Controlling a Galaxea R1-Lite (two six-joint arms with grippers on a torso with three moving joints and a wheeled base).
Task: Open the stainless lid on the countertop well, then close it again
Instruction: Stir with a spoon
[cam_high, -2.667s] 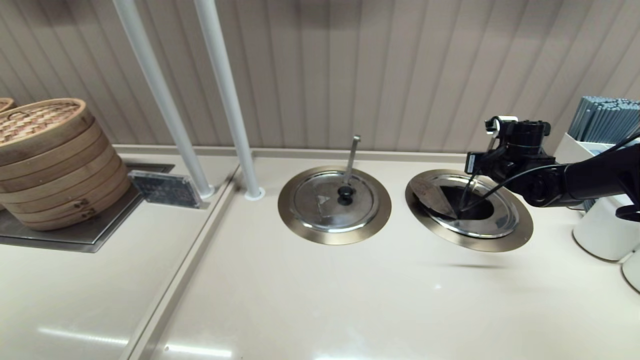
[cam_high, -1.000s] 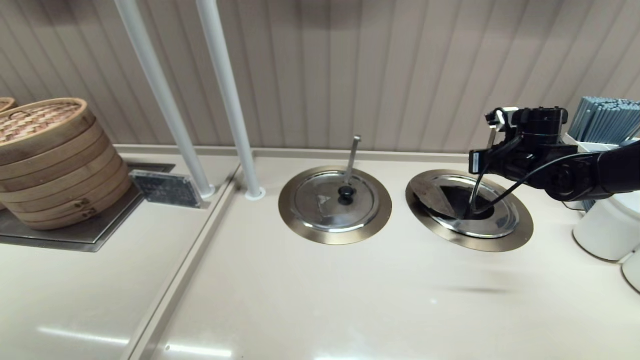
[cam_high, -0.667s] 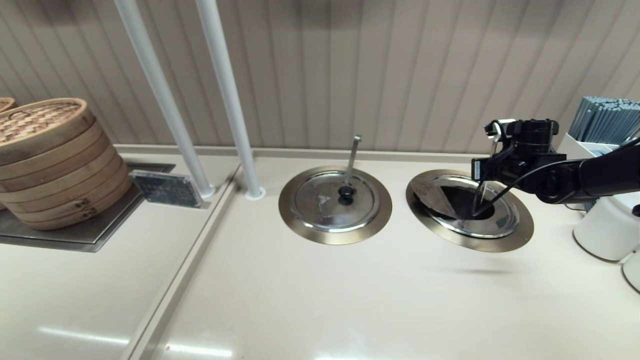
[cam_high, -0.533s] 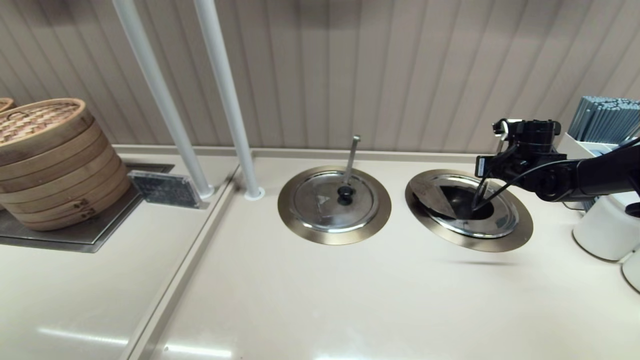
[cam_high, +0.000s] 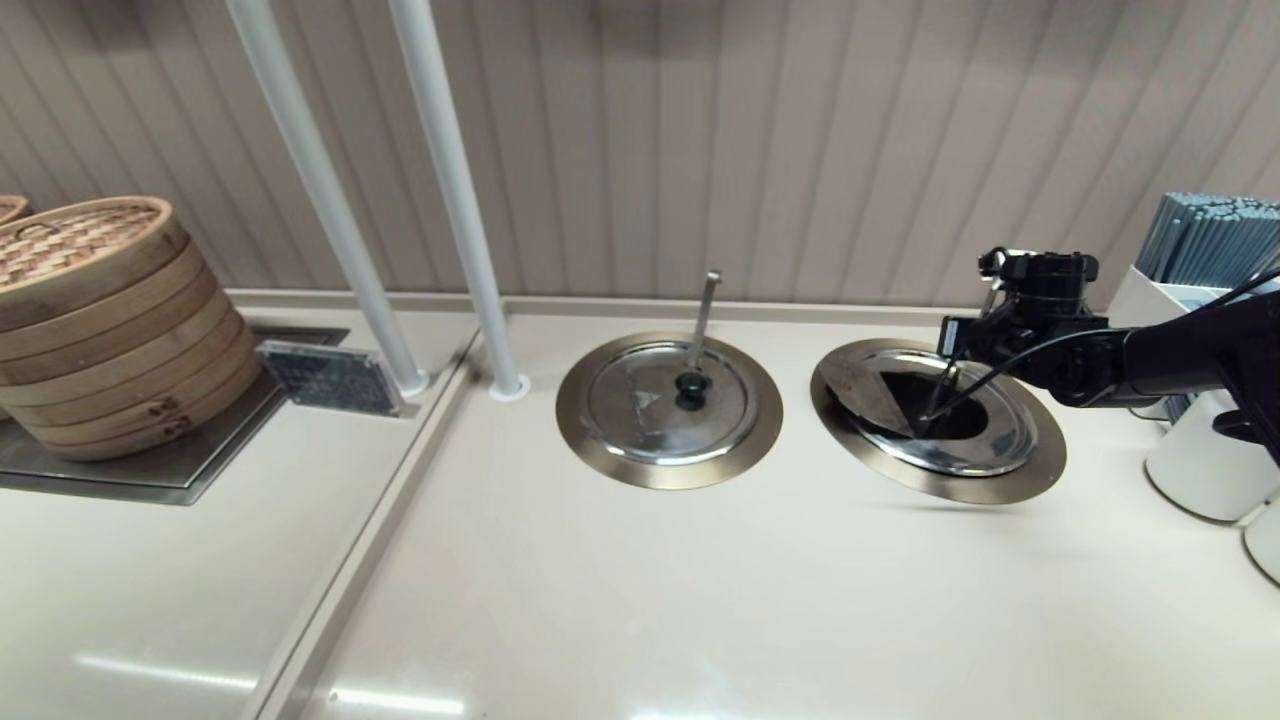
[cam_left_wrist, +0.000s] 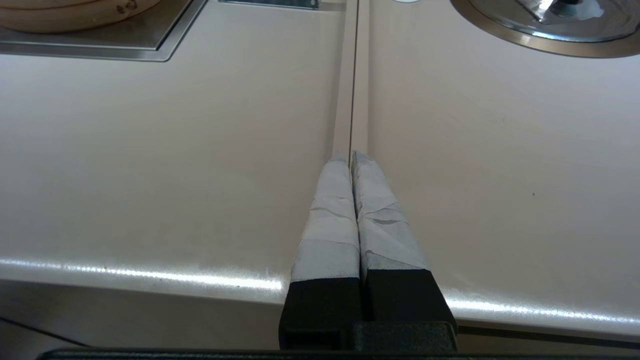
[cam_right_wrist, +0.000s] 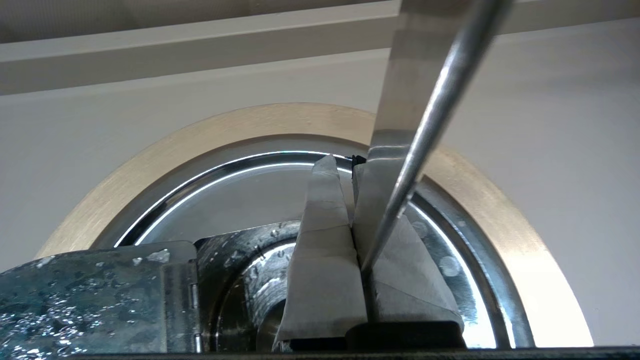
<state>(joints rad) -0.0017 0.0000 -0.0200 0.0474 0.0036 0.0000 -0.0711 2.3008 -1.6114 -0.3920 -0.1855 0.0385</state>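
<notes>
a: where's the stainless lid (cam_high: 862, 388)?
b: flap folded back and tilted up, wet underside showing, on the far side of the right tool (cam_high: 928, 412) from its arm. the countertop well (cam_high: 1000, 485) is half uncovered, dark inside, contents can't be made out.
a: tool state?
b: fingers pressed together, dipped into the opening. the ladle handle (cam_right_wrist: 395, 100) crosses them; can't tell if it's pinched. judging it's low to catch the flap for closing.
a: left?
b: left tool (cam_left_wrist: 352, 160) closed, empty, over bare worktop (cam_left_wrist: 150, 150).
</notes>
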